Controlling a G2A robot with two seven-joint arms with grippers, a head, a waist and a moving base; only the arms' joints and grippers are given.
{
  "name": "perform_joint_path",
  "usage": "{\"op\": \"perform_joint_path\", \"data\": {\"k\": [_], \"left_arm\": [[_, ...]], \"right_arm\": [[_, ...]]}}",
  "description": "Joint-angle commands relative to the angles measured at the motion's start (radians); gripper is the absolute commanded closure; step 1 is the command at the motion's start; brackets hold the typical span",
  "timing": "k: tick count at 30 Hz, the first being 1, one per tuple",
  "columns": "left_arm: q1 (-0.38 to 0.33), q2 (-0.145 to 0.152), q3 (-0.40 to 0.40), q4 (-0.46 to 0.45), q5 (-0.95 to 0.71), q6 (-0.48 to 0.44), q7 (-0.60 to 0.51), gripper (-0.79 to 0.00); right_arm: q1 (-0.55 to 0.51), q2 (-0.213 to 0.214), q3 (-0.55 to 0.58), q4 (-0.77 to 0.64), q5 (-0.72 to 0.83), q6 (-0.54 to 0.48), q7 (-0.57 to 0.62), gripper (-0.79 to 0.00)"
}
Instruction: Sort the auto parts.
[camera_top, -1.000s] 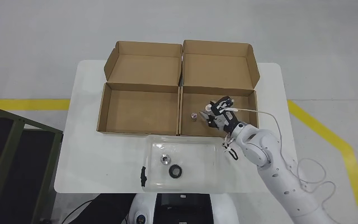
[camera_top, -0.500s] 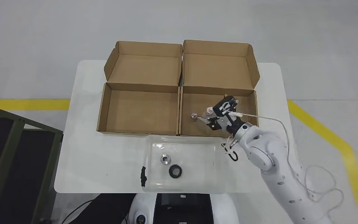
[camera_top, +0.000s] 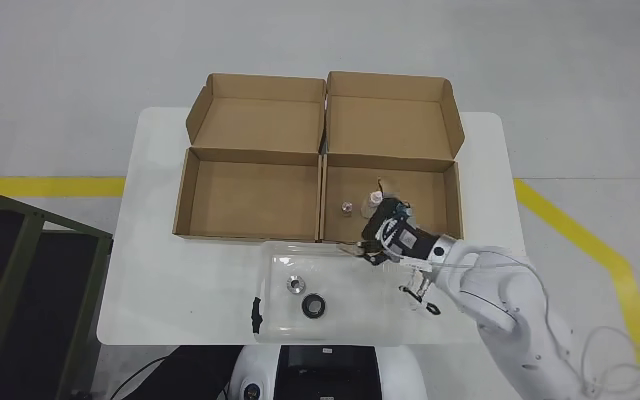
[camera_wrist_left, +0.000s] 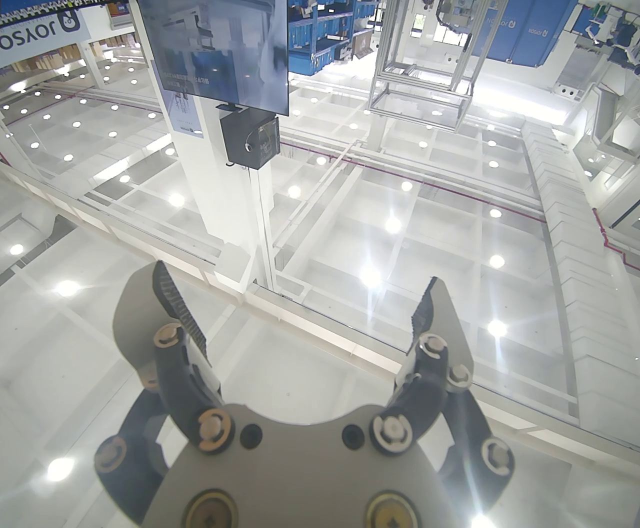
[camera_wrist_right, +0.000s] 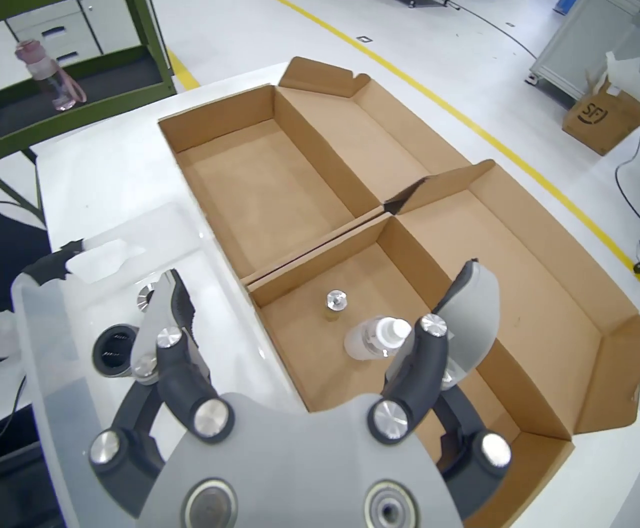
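Top, right wrist share boxes (camera_top: 250, 195); left faces ceiling (camera_wrist_left: 450, 225)

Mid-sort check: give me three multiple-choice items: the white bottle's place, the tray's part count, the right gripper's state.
1. The white bottle lies in: A) the left box B) the right box C) neither box.
2. Parts in the clear tray: A) none B) two C) four.
3. The right gripper is: A) open, empty B) shut on the bottle C) shut on a bolt.
1 B: it lies on that box's floor. 2 B: a metal ring and a black ring. 3 A: fingers apart, nothing between.
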Motion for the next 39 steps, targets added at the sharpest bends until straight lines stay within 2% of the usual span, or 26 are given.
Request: {"op": "perform_joint_path", "data": {"k": [1, 6, 10, 27, 39], "left_arm": [[0.000, 0.000, 0.000, 0.000, 0.000, 0.000, 0.000, -0.785], [0.000, 0.000, 0.000, 0.000, 0.000, 0.000, 0.000, -0.785], [0.000, 0.000, 0.000, 0.000, 0.000, 0.000, 0.000, -0.785], [0.000, 0.000, 0.000, 0.000, 0.000, 0.000, 0.000, -0.785], [0.000, 0.000, 0.000, 0.000, 0.000, 0.000, 0.000, -0.785]], "right_arm": [[-0.014, 0.003, -0.015, -0.031, -0.016, -0.038, 0.019, -0.785], [-0.021, 0.010, -0.074, -0.069, -0.113, -0.187, 0.027, -0.785], [-0.021, 0.010, -0.124, -0.069, -0.153, -0.225, 0.030, -0.785], [0.040, -0.008, -0.308, 0.035, -0.205, -0.240, 0.071, -0.785], [0.071, -0.014, -0.349, 0.101, -0.214, -0.237, 0.141, -0.782]]}}
